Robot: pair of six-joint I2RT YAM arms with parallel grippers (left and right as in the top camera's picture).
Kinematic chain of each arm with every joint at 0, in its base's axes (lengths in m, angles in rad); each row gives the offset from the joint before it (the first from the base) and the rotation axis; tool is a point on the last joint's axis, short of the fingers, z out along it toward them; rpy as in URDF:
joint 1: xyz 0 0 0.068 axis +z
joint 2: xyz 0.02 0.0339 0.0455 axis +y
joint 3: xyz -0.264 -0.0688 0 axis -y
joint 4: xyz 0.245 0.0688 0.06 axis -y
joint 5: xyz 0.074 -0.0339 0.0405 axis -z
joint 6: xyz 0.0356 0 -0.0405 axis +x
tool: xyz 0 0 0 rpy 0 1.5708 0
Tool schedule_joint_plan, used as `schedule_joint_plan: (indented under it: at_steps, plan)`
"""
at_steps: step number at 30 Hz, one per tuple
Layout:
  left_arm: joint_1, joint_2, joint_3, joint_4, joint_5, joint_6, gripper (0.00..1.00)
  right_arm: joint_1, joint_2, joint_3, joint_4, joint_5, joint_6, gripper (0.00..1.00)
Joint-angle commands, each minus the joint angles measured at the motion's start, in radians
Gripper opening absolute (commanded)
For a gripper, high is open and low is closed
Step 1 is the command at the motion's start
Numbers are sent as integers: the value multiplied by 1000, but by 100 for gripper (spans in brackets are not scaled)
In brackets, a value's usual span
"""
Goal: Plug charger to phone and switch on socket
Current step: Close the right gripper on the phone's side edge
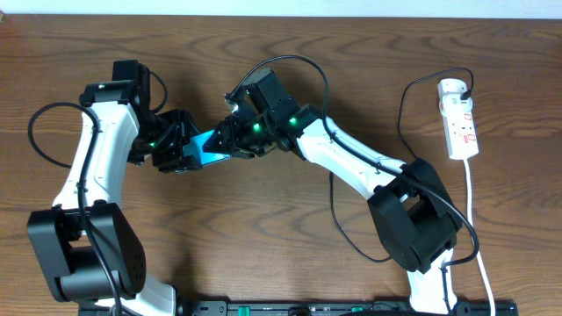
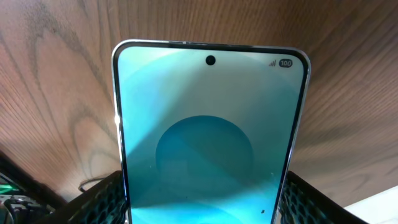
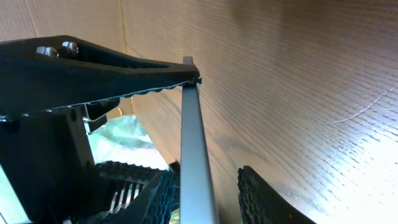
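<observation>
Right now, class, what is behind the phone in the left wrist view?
Wooden table shows above and beside the phone. The patch directly behind the screen is covered, and the left hand flanks the phone's lower end.

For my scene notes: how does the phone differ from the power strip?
The phone has a cyan screen; the power strip is white with red marks. The phone is held in the left gripper; the power strip lies untouched on the table. Both are long rectangles.
</observation>
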Motion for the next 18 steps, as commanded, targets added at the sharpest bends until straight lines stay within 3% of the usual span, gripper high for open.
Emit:
schedule_joint_plan:
  at_steps: [1,9,12,18]
  plan:
    - [0,-1,3,-5,10,18,7,18,3,11,1,33,-9,34]
    - [0,-1,3,-4,10,21,7,31,3,11,47,48,21,34]
    - [0,-1,3,-5,10,21,7,31,3,11,45,47,21,27]
    - [0,-1,3,-4,10,25,7,33,3,11,45,47,21,23]
